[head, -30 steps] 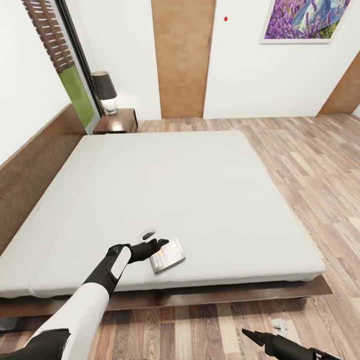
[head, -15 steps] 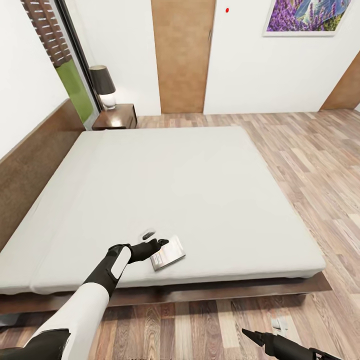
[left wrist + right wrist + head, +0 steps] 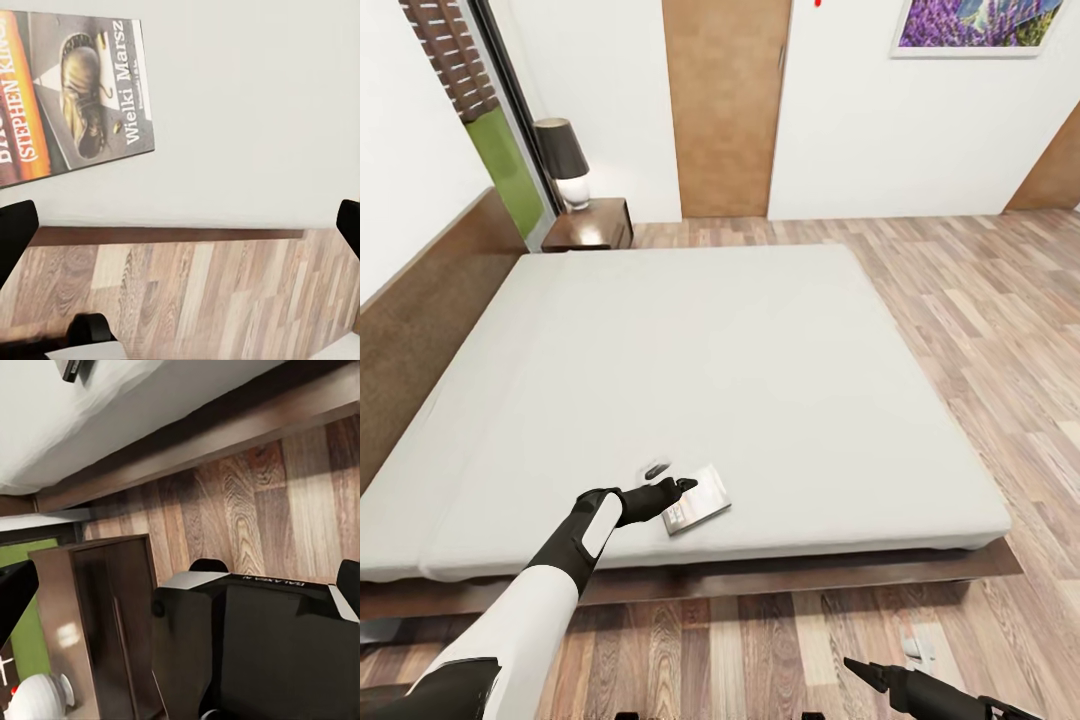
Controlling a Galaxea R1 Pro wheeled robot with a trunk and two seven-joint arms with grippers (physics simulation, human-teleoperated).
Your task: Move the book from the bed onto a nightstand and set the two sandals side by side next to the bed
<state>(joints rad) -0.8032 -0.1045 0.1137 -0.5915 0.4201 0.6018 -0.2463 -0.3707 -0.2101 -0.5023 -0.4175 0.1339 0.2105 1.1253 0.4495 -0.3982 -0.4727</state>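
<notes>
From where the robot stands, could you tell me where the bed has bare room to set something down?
Nearly all of the bed is bare, from the headboard across to the far edge. The one taken spot is the near edge, where the book lies by the left pincer. On the nightstand, the lamp crowds the back.

Even, bright, soft light fills the room. The mattress (image 3: pixel 700 380) looks pale and nearly shadeless, with a dark band of shadow under its near edge along the frame (image 3: pixel 760 580). The nightstand (image 3: pixel 590 225) top shows a faint glossy sheen. Renders are sharp, with wide-angle stretching toward the head view's edges.
</notes>
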